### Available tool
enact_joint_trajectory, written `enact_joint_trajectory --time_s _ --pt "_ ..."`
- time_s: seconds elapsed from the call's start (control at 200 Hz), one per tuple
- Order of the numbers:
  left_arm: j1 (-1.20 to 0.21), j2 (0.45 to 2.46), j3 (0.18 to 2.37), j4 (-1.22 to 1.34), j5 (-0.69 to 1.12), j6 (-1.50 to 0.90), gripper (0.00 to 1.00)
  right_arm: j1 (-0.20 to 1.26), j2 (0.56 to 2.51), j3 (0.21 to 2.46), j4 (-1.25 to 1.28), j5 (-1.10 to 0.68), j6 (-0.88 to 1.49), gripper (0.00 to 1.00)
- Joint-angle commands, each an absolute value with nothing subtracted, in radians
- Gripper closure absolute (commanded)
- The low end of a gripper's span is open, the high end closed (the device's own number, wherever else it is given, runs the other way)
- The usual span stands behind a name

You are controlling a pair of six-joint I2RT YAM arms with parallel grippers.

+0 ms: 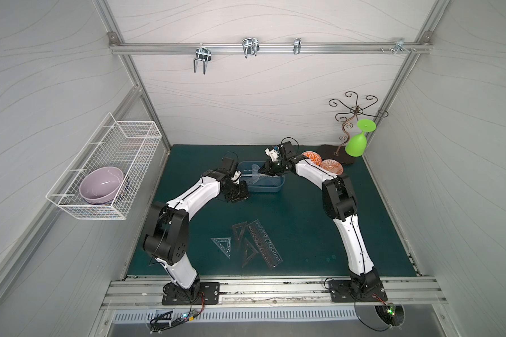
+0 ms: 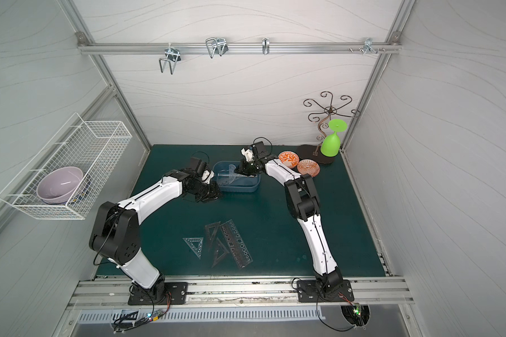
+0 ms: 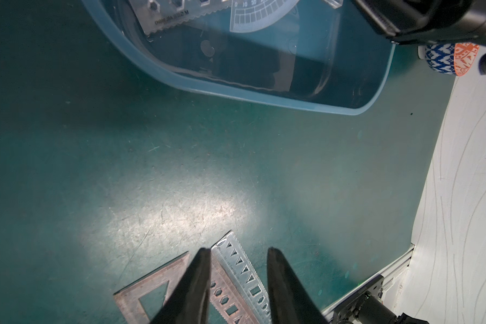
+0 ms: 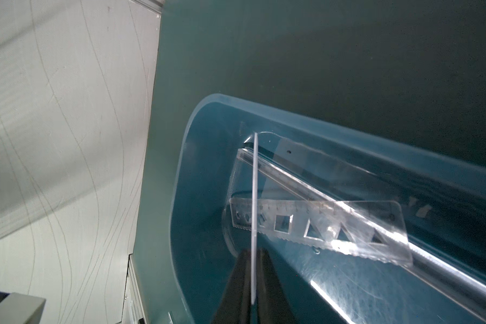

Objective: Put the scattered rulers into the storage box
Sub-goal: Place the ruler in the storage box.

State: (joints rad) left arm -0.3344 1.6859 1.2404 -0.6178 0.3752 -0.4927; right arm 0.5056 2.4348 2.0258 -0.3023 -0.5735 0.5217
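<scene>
The storage box (image 1: 265, 188) sits toward the back of the green counter (image 1: 304, 233), with both arms reaching to it. The right gripper (image 4: 253, 251) hangs over the inside of the box, grasping a thin clear ruler (image 4: 254, 182) seen edge-on, which points away from the fingers toward the box's far rounded corner. Under it a clear stencil ruler (image 4: 320, 221) with cut-out squares and triangles lies on the box floor. It lies across a long clear straightedge (image 4: 292, 179) that runs along the box's length. In both top views a half-circle protractor (image 1: 253, 174) shows at that gripper's tip, inside the box outline. Whether it is the pinched piece I cannot tell.

The left gripper (image 3: 239, 251) hovers above the counter just beside the box's near left corner, its fingers spread with nothing between them.

Nearer the front, well apart from the box, the other rulers lie flat in a cluster. There is a bluish triangle (image 1: 222, 245), and a dark triangle (image 1: 239, 233) just beside it. A second dark triangle (image 1: 250, 253) and the long stencil strips (image 1: 265, 245) lie side by side.

Two orange patterned bowls (image 1: 311, 157) stand behind the right arm. A lilac bowl (image 1: 101, 183) rests in the white wire basket (image 1: 135, 137) on the left wall.
</scene>
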Motion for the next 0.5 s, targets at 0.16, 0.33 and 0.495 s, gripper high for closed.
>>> enact_joint_trajectory --time_s 0.16,0.33,0.495 --pt "-0.328 1.685 1.235 -0.586 0.393 -0.486 0.63 0.510 2.488 2.060 -0.347 -0.559 0.494 0.87" --pt "-0.325 1.684 1.235 -0.585 0.398 -0.489 0.63 0.508 2.489 2.083 -0.369 -0.555 0.483 0.84" --pt "-0.324 1.676 1.230 -0.578 0.413 -0.497 0.62 0.491 2.435 2.094 -0.398 -0.536 0.459 0.77"
